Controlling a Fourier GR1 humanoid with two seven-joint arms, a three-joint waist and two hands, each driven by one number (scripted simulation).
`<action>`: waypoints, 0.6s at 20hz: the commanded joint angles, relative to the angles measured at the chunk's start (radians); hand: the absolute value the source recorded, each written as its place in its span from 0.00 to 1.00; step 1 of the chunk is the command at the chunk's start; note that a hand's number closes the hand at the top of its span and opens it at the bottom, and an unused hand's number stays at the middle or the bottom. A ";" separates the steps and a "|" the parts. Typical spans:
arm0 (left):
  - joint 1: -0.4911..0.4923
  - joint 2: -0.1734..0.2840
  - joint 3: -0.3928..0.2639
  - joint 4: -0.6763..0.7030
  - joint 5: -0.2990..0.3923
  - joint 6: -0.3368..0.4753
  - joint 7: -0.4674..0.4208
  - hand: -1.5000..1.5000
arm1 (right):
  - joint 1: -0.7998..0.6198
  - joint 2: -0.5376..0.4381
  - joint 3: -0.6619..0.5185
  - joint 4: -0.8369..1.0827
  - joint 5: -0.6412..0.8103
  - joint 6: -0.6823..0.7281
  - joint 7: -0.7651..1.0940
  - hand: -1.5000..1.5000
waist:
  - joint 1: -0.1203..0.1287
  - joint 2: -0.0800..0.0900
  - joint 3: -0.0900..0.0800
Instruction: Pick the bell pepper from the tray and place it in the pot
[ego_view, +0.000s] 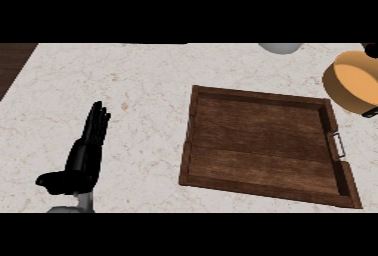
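Observation:
A brown wooden tray (190, 145) lies right of centre on the counter, and I see nothing inside it. An orange pot (353, 82) with a black handle stands at the right edge, cut off by the frame. No bell pepper shows anywhere in the head view. My left hand (83, 157) rests at the lower left, fingers straight and pointing away, holding nothing, well clear of the tray's left rim. My right hand does not appear.
The light marble counter (118, 85) spreads left of the tray. A pale rounded object (280, 47) peeks in at the top edge. Dark wood (13, 62) shows past the counter's far left corner.

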 joint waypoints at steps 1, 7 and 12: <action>-0.014 0.016 0.018 -0.026 0.029 -0.031 0.026 0.50 | 0.029 -0.054 -0.043 0.129 -0.036 -0.024 -0.097 1.00 | 0.010 0.005 0.001; 0.003 -0.032 -0.028 0.006 -0.012 -0.005 -0.004 0.50 | 0.034 -0.116 -0.086 0.262 -0.060 -0.001 -0.099 1.00 | 0.022 0.010 0.002; -0.029 -0.028 -0.015 0.025 -0.018 -0.005 -0.015 0.50 | 0.044 -0.109 -0.115 0.343 -0.077 0.053 0.029 0.00 | 0.028 0.014 0.002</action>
